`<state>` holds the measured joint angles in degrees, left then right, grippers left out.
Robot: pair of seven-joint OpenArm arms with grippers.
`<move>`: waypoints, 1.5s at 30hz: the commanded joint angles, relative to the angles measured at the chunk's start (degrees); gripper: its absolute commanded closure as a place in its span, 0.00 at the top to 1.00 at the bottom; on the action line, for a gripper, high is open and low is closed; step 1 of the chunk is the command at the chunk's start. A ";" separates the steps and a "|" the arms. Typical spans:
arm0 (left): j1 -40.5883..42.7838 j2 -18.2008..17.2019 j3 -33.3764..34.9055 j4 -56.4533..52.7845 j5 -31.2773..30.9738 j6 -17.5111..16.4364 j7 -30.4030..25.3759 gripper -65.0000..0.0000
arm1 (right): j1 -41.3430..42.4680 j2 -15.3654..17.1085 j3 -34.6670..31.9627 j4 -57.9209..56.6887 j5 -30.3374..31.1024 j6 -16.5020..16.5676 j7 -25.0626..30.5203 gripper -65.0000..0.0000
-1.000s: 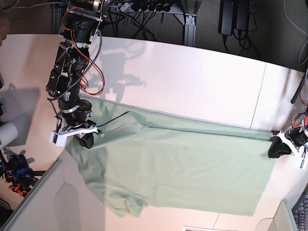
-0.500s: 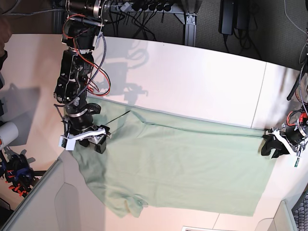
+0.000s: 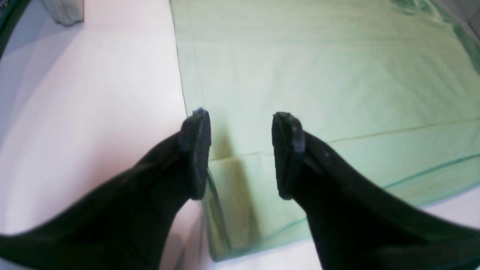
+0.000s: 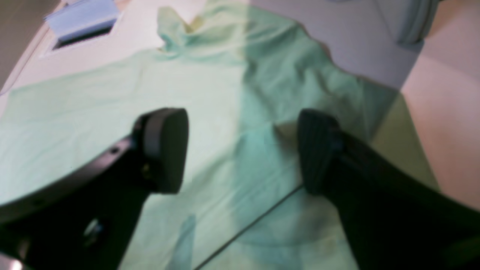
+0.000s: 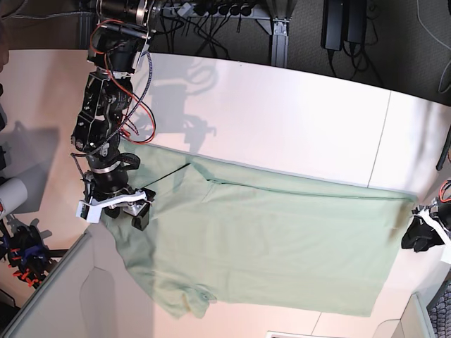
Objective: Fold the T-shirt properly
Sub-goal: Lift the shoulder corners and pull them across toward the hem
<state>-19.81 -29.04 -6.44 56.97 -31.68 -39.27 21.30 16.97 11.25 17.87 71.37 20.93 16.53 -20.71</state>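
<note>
The pale mint-green T-shirt [image 5: 268,239] lies spread flat on the white table [image 5: 282,120], its collar [image 5: 196,298] bunched at the front left. It covers part of the left wrist view [image 3: 307,67] and most of the right wrist view [image 4: 112,97]. My right gripper [image 5: 130,211] is open just above the shirt's left end near a sleeve; in its own view [image 4: 242,150] nothing is between the jaws. My left gripper [image 5: 425,237] is open and empty beside the shirt's right edge; in its own view [image 3: 242,153] it hovers over the hem corner [image 3: 221,225].
A grey bin [image 5: 63,296] stands at the front left, with a white roll [image 5: 8,197] and an orange-black clamp [image 5: 25,257] beyond the table's left edge. A bundle of cables [image 5: 211,10] hangs behind the table. A table seam [image 5: 377,141] runs at the right.
My left gripper has opened and drawn back to the right and forward, off the shirt's right edge. My right gripper has opened and shifted slightly over the shirt's left end.
</note>
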 commanded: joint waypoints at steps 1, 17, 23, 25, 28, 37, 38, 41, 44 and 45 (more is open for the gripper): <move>-1.60 -1.14 -0.33 0.85 -2.69 -0.73 -0.17 0.47 | 1.40 0.46 0.57 1.27 0.59 0.42 0.20 0.69; 8.31 -1.16 -13.22 0.85 -21.44 -0.73 13.46 0.47 | -10.69 -0.39 24.61 13.51 8.17 0.39 -24.02 0.69; 11.93 -0.59 -13.73 0.83 -22.95 -0.73 12.37 0.47 | -16.04 -4.46 25.29 13.03 11.78 0.35 -20.81 0.69; 12.24 -0.26 -14.01 0.83 -22.80 -0.73 12.39 0.47 | -15.54 -5.75 25.20 12.44 12.07 0.35 -19.52 0.69; 12.41 0.42 -14.10 0.81 -21.38 -0.73 12.39 0.47 | -14.08 -6.69 25.14 10.47 10.67 -0.28 -17.44 0.69; 12.50 4.31 -15.69 0.79 -18.32 -0.73 11.17 0.47 | -8.74 -6.64 25.14 1.49 10.08 -1.36 -16.33 0.69; 12.50 4.61 -15.82 0.79 -16.96 -0.73 10.21 0.47 | -8.74 -6.67 25.14 1.49 10.19 -1.36 -16.35 0.69; 12.50 5.07 -15.82 0.76 -13.57 0.83 8.22 0.47 | -8.76 -6.64 25.14 1.49 10.14 -1.36 -16.35 0.69; 12.48 5.38 -15.82 0.74 -12.68 1.38 7.80 0.47 | -8.76 -6.64 25.14 1.49 10.16 -1.36 -16.35 0.69; 12.31 5.68 -15.82 0.74 -12.22 1.40 7.69 0.47 | -8.76 -6.64 25.14 1.49 10.16 -1.36 -16.37 0.69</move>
<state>-6.39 -22.68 -22.11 56.90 -43.57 -38.15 29.56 7.99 4.27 43.00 72.84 31.94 15.90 -35.31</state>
